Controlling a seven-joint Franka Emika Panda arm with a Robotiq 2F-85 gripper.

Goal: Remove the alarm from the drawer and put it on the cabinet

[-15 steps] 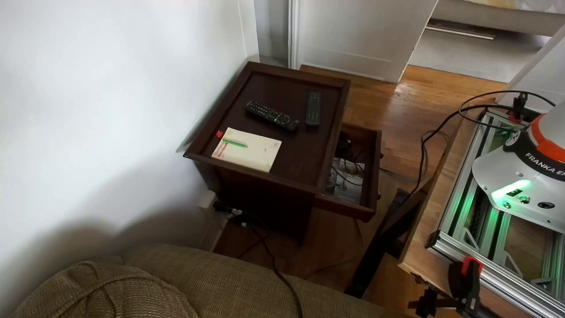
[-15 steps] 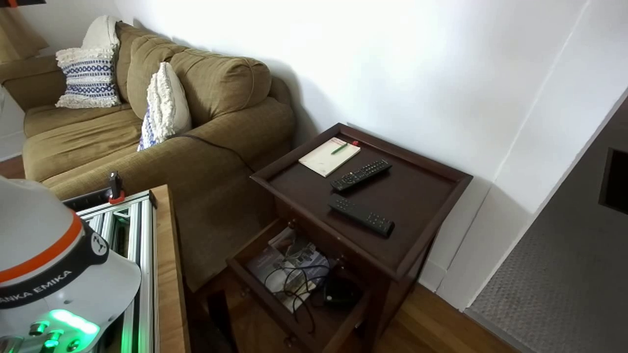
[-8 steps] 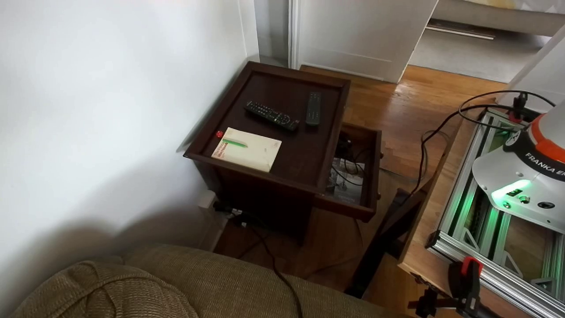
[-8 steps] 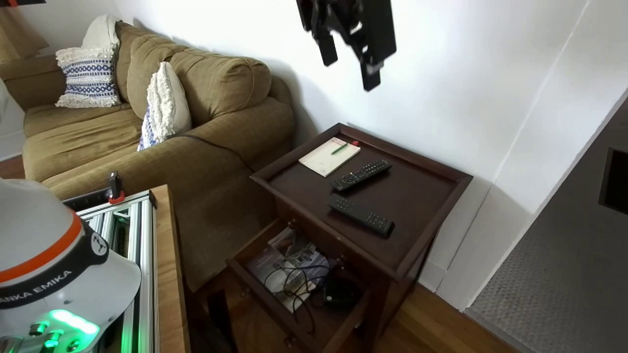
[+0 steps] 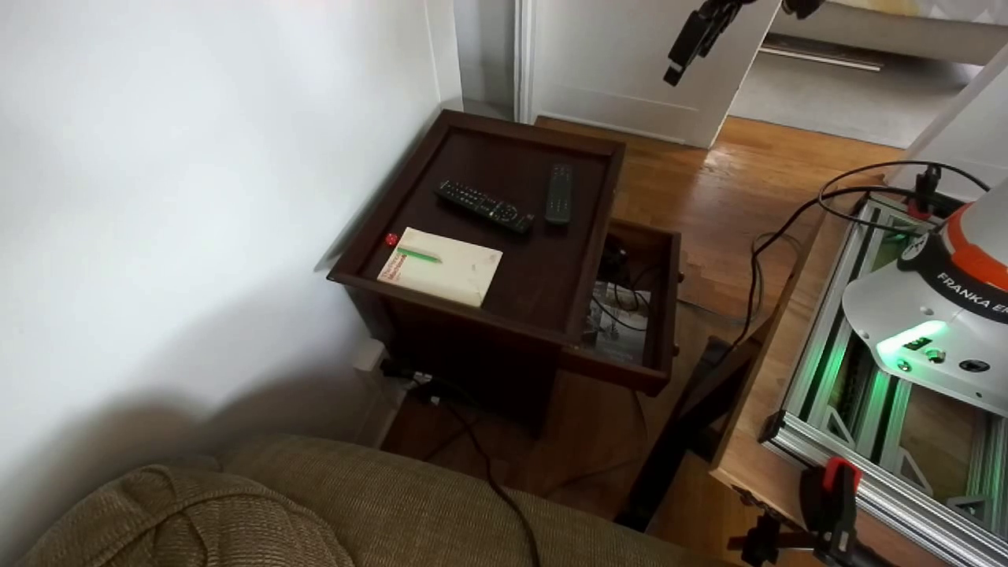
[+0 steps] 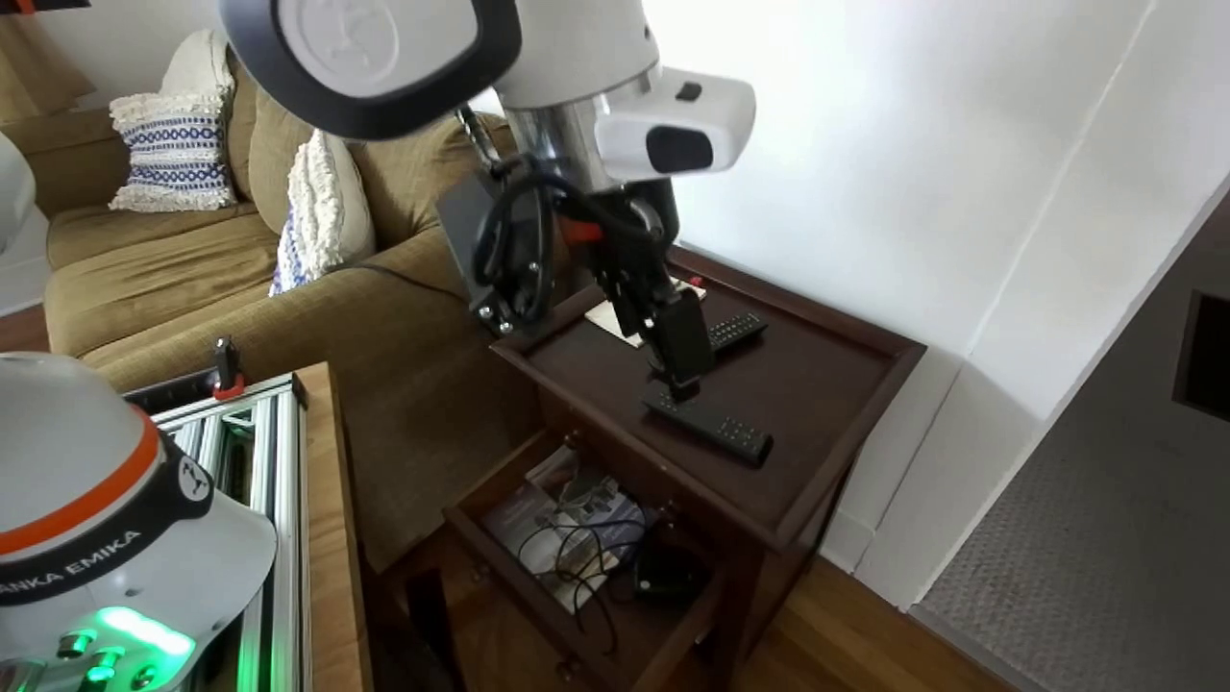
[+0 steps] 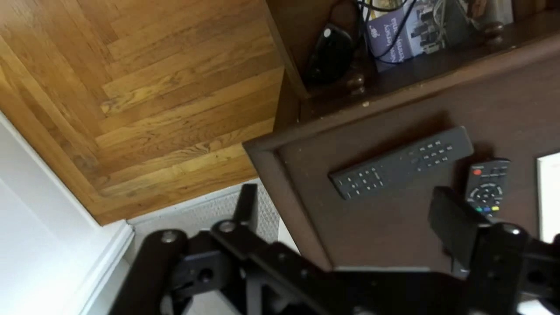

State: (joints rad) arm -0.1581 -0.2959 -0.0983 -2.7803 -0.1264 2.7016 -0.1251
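Within the last second the end effector (image 7: 345,199) has come into both exterior views, released, its fingers (image 7: 247,203) spread wide. Below it, a black remote (image 7: 400,164) and a pale booklet (image 7: 551,197) lie as before. Also below it, the drawer (image 5: 668,311) stays pulled out, the alarm (image 7: 333,54) still inside, well apart from the fingers and near a purple brochure (image 7: 389,35).

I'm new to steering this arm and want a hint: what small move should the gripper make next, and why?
I'd probably move the open gripper across toward the drawer before lowering it. In the wrist view, its gap shows part of the cabinet top, while the black alarm lies off toward the upper edge, inside the pulled-out drawer.
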